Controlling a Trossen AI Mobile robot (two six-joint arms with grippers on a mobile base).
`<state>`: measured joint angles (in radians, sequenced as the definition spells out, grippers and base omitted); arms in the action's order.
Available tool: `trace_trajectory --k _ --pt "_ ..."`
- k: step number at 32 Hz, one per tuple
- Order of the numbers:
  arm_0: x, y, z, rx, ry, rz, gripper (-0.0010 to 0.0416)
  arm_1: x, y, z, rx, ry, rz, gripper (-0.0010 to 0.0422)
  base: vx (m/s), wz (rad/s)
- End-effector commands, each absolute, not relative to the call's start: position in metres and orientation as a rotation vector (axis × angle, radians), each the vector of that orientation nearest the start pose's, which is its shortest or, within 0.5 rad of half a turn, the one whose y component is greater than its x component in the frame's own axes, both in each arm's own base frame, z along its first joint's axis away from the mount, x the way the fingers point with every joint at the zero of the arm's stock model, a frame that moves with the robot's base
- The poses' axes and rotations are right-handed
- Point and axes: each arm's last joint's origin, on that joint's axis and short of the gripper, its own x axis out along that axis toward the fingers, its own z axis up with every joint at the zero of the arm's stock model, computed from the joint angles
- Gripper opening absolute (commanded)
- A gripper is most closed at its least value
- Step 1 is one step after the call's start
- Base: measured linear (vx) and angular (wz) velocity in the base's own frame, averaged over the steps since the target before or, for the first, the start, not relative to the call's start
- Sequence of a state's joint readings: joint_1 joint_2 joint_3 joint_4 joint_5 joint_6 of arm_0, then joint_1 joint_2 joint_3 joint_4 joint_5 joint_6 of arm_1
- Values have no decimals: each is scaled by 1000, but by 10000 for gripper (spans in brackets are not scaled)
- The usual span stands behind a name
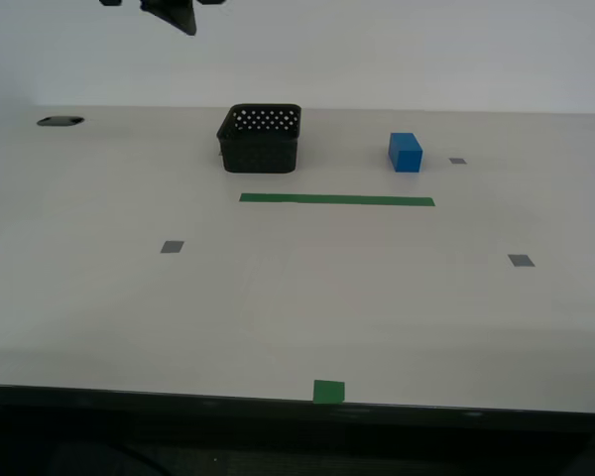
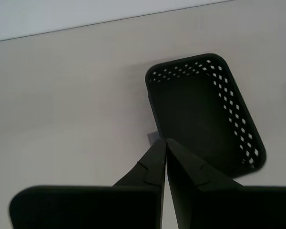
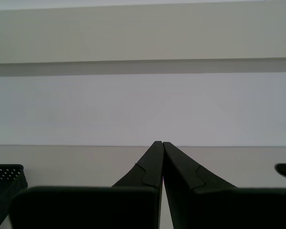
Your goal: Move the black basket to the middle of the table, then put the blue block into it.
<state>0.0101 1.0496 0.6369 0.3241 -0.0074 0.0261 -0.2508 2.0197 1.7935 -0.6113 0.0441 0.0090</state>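
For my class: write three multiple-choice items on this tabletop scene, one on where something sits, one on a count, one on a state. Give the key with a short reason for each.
1. In the exterior view, where is the blue block relative to the black basket?
A. Inside it
B. On the table to the exterior view's right of it, apart
C. On its rim

2. How many small grey square marks show on the table in the exterior view?
A. One
B. Three
C. Six

3. How do the fingers of my second gripper stand?
A. Closed together, holding nothing
C. Spread wide
B. Clamped on the block

Key: 1 B, bare tabletop shows between block and basket. 2 B, one near the block, one at each side nearer the camera. 3 A, the second wrist view shows the tips meeting above the table beside the basket.
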Motion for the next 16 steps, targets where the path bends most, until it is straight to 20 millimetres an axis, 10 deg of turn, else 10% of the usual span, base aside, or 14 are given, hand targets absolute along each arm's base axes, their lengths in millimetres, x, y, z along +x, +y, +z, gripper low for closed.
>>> trace_trajectory --k 1,16 --pt "233 3 278 28 105 20 1 462 -121 252 93 921 -302 0 0 0" --pt "231 4 268 28 183 23 0 506 -159 156 171 1145 -292 13 0 0"
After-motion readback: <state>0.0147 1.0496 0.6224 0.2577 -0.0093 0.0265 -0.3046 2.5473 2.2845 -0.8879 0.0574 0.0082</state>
